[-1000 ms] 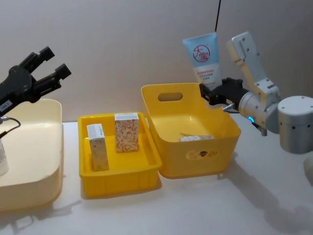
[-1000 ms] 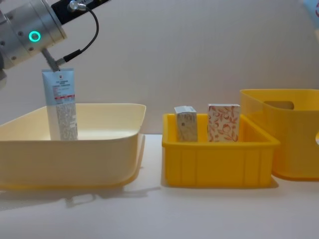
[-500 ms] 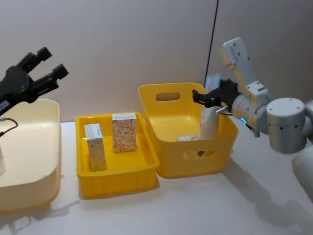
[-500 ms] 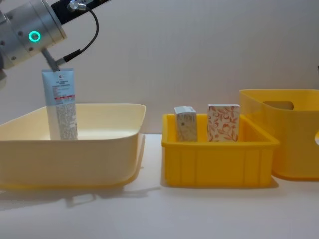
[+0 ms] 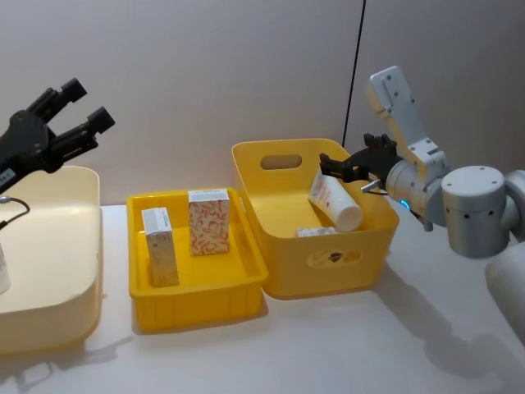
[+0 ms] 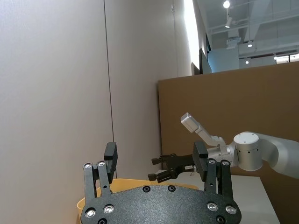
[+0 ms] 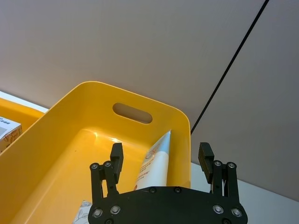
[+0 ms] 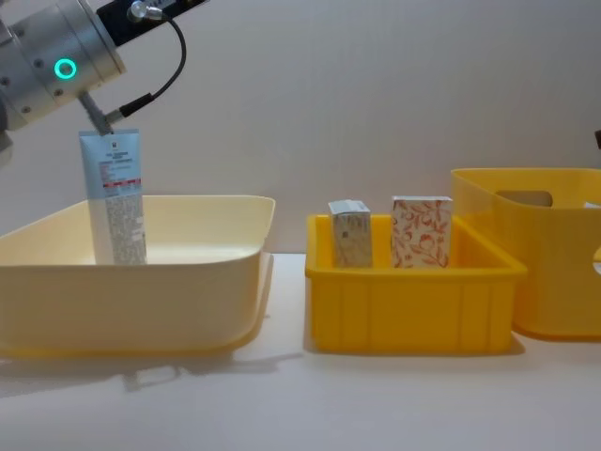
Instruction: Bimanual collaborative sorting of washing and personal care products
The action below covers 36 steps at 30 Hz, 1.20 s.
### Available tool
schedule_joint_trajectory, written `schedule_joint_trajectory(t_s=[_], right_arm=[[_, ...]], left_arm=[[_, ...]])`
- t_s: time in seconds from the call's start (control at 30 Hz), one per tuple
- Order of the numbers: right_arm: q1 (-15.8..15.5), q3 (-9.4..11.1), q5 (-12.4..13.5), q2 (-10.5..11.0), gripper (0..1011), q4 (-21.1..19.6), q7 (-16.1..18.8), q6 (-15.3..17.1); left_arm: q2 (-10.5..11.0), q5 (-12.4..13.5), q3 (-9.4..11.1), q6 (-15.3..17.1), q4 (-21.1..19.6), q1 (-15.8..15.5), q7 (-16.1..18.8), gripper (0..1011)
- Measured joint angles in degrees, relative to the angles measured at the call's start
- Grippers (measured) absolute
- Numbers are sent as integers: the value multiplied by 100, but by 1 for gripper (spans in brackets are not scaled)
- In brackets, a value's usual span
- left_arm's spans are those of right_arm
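From the head view, the right gripper (image 5: pixel 349 167) hangs over the far right part of the deep yellow crate (image 5: pixel 283 275) with its fingers spread and nothing between them, and a white tube (image 5: pixel 334 199) lies tilted inside the crate just below it, leaning toward the right wall; a small flat pack (image 5: pixel 328 232) rests on the crate floor. The left gripper (image 5: pixel 78 105) is raised high above the cream tub (image 5: pixel 57 316), fingers parted and empty. Two small cartons (image 5: pixel 189 234) stand upright in the shallow yellow tray (image 5: pixel 201 304). In the left wrist view, the left fingers (image 6: pixel 108 158) are apart with the wall and the right arm beyond. In the right wrist view, the fingers (image 7: pixel 116 156) stand wide and the tube (image 7: pixel 156 163) leans against the crate's far corner, apart from them. In the chest view, a blue and white tube (image 8: pixel 113 197) stands upright in the tub. I think the main risk is this standing tube: a careless descent of the left arm may knock it over. Also the right arm, when it pulls back, could catch the crate rim and shift the crate against the tray, tipping the cartons.
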Motion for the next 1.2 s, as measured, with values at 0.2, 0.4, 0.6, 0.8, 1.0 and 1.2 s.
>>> schedule_joint_trajectory(t_s=[0.2,0.4,0.6,0.8,1.0,1.2], right_arm=[[8,-4,-10,-8,1001,25,-6,-6],[12,-7,-14,-12,1001,38,-11,-10],[16,-12,-18,-16,1001,50,-15,-15],[19,-13,-21,-19,1001,55,-15,-15],[21,-12,-22,-20,1001,58,-16,-15],[22,-12,-22,-20,1001,61,-16,-15]], left_arm=[[0,0,0,0,0,0,0,1003],[0,0,0,0,0,0,0,1003],[0,0,0,0,0,0,0,1004],[0,0,0,0,0,0,0,1003],[0,0,0,0,0,0,0,1003],[0,0,0,0,0,0,0,1003]])
